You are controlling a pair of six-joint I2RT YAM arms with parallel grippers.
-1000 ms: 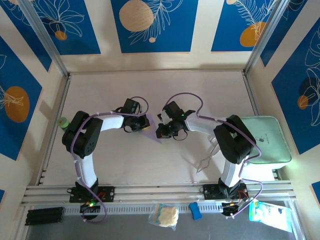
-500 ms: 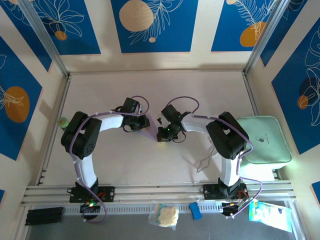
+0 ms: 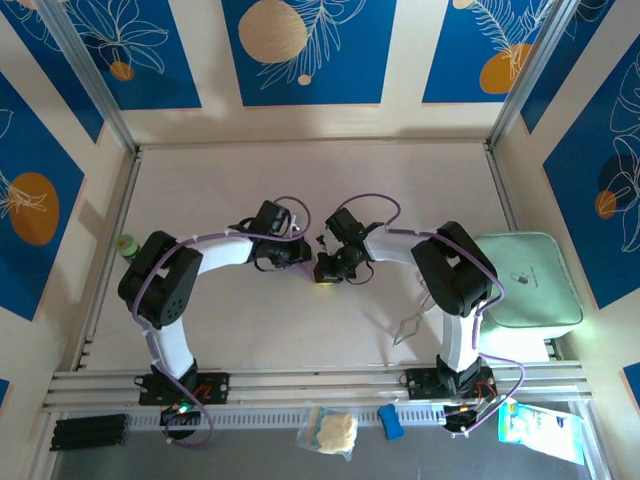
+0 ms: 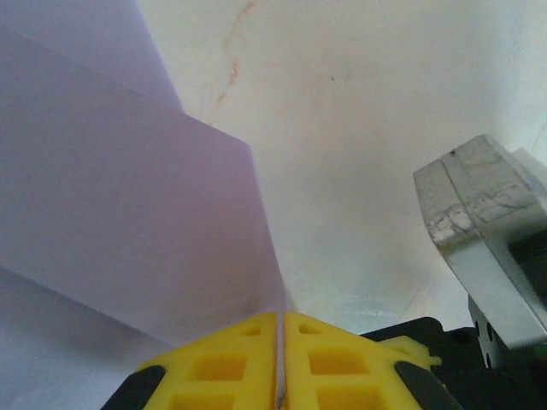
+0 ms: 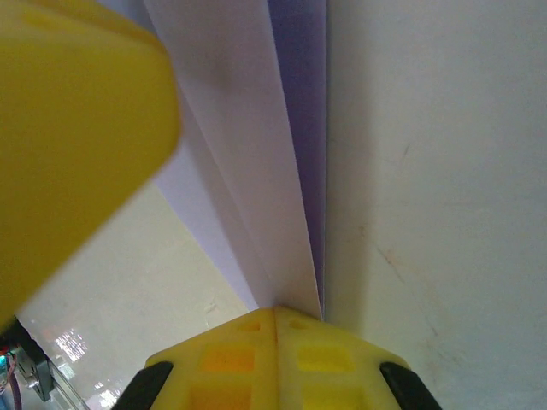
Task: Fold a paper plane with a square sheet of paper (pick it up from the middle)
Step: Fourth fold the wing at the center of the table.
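Where the overhead camera looks down, the left arm (image 3: 170, 285) and right arm (image 3: 455, 270) both bend inward, so that the left fingers (image 3: 296, 252) and right fingers (image 3: 328, 267) nearly meet at the middle of the pale surface (image 3: 300, 180). The lavender paper sits between those tips, too hidden by them to make out. The far half of the surface lies open up to the metal frame rails. A mint-green tray (image 3: 530, 280) sits at the right edge, just beside the right arm.

From the left wrist camera, the yellow left fingers (image 4: 222, 371) are clenched together at the bottom of the frame, pinching the lavender paper (image 4: 128, 213) in their seam. The paper spreads up and to the left in overlapping layers, with one straight edge running up from the pinch. Bare cream surface (image 4: 359, 128) lies to the right of that edge. A grey block-shaped part (image 4: 483, 222) juts in from the right; I cannot tell what it belongs to.

From the right wrist camera, the yellow right fingers (image 5: 231, 367) are pressed shut on the lavender paper (image 5: 256, 171), whose folded layers rise from the seam as narrow strips with crisp, nearly upright edges. Open surface (image 5: 427, 213) lies to the right of the paper. A blurred yellow shape (image 5: 68, 128) crowds the upper left, very close to the lens.
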